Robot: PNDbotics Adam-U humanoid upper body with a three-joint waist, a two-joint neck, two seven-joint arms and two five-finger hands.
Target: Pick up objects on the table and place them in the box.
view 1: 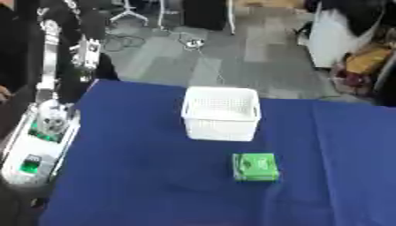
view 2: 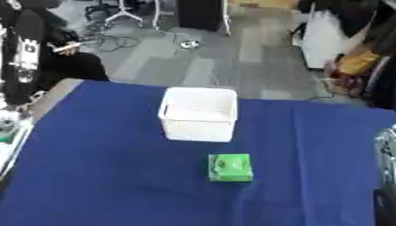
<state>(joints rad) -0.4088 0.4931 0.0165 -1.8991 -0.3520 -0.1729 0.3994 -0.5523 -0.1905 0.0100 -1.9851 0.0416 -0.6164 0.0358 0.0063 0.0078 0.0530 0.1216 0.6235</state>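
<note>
A white perforated box (view 1: 221, 114) stands upright near the middle of the blue table (view 1: 139, 176), its opening facing up. A small green packet (view 1: 255, 167) lies flat on the cloth just in front of the box, slightly to its right, with nothing touching it. My left arm, black with silver joints, rises along the left edge, and my left hand (view 1: 51, 120) is held up at the table's left side, far from both objects. A grey-silver part of my right hand (view 2: 385, 150) shows only at the right edge, level with the packet.
The white part with green pieces beside the table's left edge belongs to my left arm. Beyond the table's far edge there is grey floor with cables (view 1: 189, 43), chair legs and bags at the right.
</note>
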